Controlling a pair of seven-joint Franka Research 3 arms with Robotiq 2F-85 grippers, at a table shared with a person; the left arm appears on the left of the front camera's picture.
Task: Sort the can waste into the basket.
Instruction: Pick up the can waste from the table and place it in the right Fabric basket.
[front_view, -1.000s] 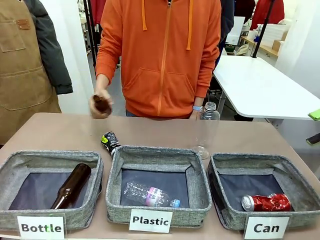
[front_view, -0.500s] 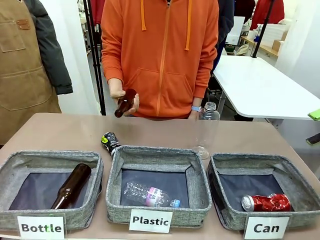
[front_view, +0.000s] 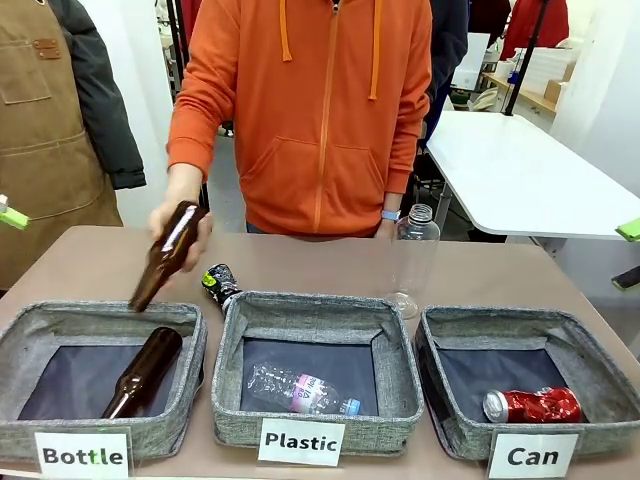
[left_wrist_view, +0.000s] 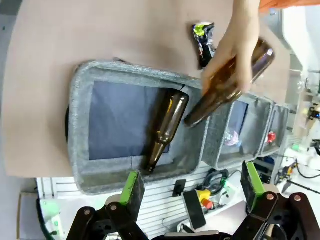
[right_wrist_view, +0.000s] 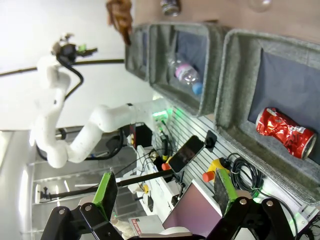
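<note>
The shiny red crushed can (front_view: 533, 405) lies in the front middle of the grey "Can" basket (front_view: 500, 319). The black crushed can (front_view: 220, 283) with yellow-green print stands on the table just behind the "Plastic" bin's left corner. In the right wrist view, my right gripper (right_wrist_view: 165, 192) hangs open, high above the red can (right_wrist_view: 285, 131) and the basket (right_wrist_view: 235, 75). My left gripper (left_wrist_view: 192, 185) is open too, high over the "Bottle" bin, with the black can (left_wrist_view: 204, 37) beyond it on the table.
A person in an orange hoodie holds a brown glass bottle (front_view: 165, 255) tilted over the "Bottle" bin (front_view: 100, 312), where another brown bottle (front_view: 145, 370) lies. The "Plastic" bin (front_view: 315, 305) holds a clear bottle. Another clear bottle (front_view: 414, 260) stands on the table behind.
The person's hand has carried the brown bottle from chest height leftwards and down over the "Bottle" bin. A green tip has come in at the front view's left edge. Both cans are unmoved.
</note>
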